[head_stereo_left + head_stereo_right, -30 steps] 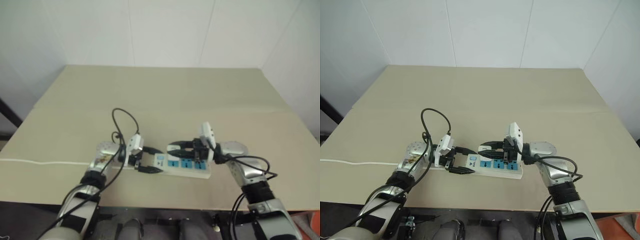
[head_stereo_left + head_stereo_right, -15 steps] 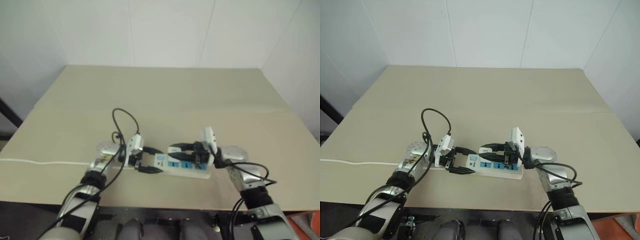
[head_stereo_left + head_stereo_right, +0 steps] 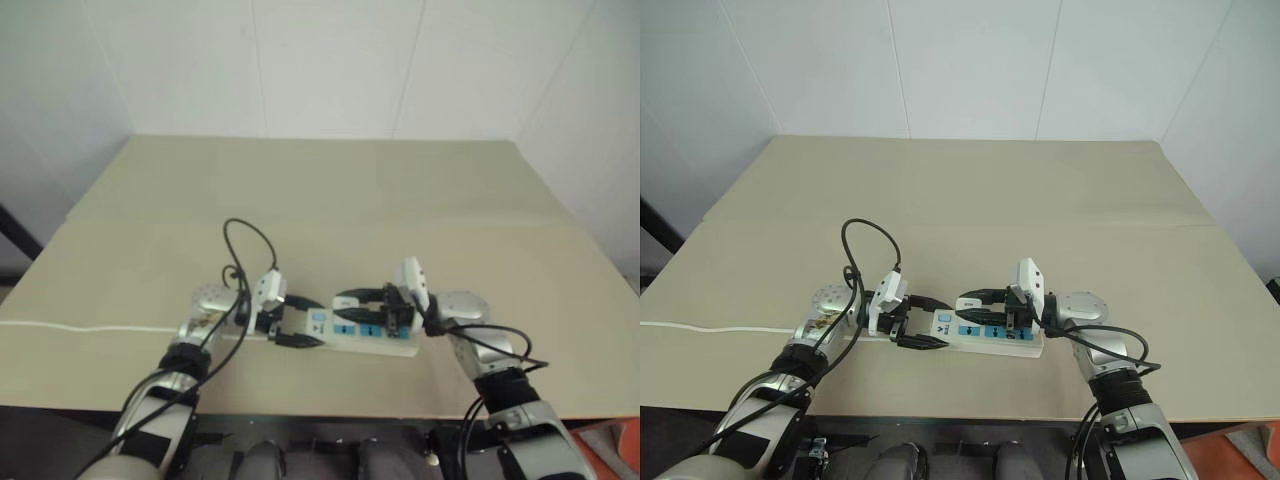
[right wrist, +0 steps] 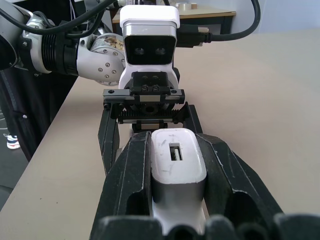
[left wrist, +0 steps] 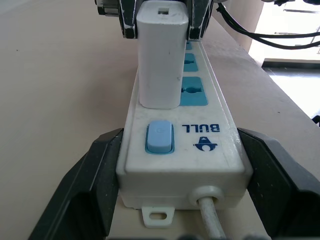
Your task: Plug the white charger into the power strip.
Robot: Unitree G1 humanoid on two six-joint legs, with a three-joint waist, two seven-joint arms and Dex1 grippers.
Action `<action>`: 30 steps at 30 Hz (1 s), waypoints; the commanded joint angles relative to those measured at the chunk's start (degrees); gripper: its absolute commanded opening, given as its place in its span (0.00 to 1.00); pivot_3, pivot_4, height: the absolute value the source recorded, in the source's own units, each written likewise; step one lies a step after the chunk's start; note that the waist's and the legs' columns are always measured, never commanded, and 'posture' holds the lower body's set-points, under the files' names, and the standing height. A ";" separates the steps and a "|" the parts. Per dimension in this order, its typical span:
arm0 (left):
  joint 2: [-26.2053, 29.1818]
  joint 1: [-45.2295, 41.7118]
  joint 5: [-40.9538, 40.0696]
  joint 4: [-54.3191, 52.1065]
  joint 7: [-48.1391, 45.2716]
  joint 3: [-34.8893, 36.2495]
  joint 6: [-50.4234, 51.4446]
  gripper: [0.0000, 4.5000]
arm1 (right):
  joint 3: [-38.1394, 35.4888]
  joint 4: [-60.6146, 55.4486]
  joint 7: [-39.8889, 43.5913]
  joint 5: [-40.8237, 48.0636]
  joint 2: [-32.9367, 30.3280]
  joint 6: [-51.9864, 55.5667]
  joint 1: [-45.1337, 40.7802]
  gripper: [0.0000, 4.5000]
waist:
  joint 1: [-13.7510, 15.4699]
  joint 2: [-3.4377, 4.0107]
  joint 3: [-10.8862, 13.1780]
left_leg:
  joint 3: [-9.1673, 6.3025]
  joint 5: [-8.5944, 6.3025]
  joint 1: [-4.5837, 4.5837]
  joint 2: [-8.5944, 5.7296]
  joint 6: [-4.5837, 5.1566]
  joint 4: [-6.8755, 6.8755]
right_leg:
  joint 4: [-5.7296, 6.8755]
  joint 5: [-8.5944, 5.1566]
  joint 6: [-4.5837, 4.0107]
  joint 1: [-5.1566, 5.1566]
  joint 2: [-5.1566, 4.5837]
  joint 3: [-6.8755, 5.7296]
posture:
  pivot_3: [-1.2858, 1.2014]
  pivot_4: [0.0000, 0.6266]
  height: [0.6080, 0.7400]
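Observation:
The power strip [image 3: 1012,340] lies near the table's front edge, and its blue sockets [image 5: 193,91] and end switch [image 5: 159,137] face up. My left gripper [image 3: 927,327] is shut on its switch end, one black finger [image 5: 90,182] on each long side. My right gripper [image 4: 177,202] is shut on the white charger [image 4: 177,167], holding it upright. The charger [image 5: 159,57] stands on the socket nearest the switch. Its base sits against the strip's face and no prongs show.
The strip's thin white cord [image 3: 720,327] runs left along the beige table [image 3: 990,200] to its left edge. A black cable loop [image 3: 868,240] rises from my left wrist. White walls stand behind the table.
My right arm has barely moved, with the gripper still holding the charger at the strip. The left arm has kept still. The camera has tilted slightly.

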 commanded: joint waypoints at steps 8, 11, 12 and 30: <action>-0.14 -0.80 -0.19 -1.02 0.10 0.30 -0.77 0.72 | -0.57 2.64 0.23 -2.97 -0.18 -3.61 3.62 0.62 | 0.01 -0.09 -0.04 | 0.01 0.00 -0.05 0.00 0.00 -0.02 | -0.04 0.00 0.00 -0.04 -0.01 -0.01 | 0.52 0.24 1.00; -0.21 -0.95 -0.07 -0.67 0.28 0.34 -1.10 0.72 | -0.88 2.22 1.64 -2.79 -0.64 -4.89 4.13 0.86 | 0.07 -0.10 -0.04 | -0.01 0.00 -0.05 0.00 0.00 -0.02 | -0.04 0.00 0.00 -0.02 -0.01 -0.02 | 0.52 0.24 1.00; -0.26 -0.98 0.00 -0.56 0.45 0.38 -1.32 0.72 | -0.96 1.84 2.16 -2.60 -0.90 -5.06 4.27 0.94 | 0.07 -0.09 -0.04 | -0.01 0.00 -0.05 0.00 0.00 -0.02 | -0.04 0.00 0.00 -0.02 -0.01 -0.02 | 0.52 0.24 1.00; 10.29 6.83 -9.21 -21.84 -2.01 6.70 11.76 0.99 | -12.11 -14.32 7.62 4.22 -18.40 -2.03 9.60 1.00 | 0.04 0.07 0.10 | -0.01 0.00 -0.52 0.01 0.00 -0.09 | -0.04 0.00 -0.01 -0.54 -0.02 0.00 | 0.52 0.24 1.00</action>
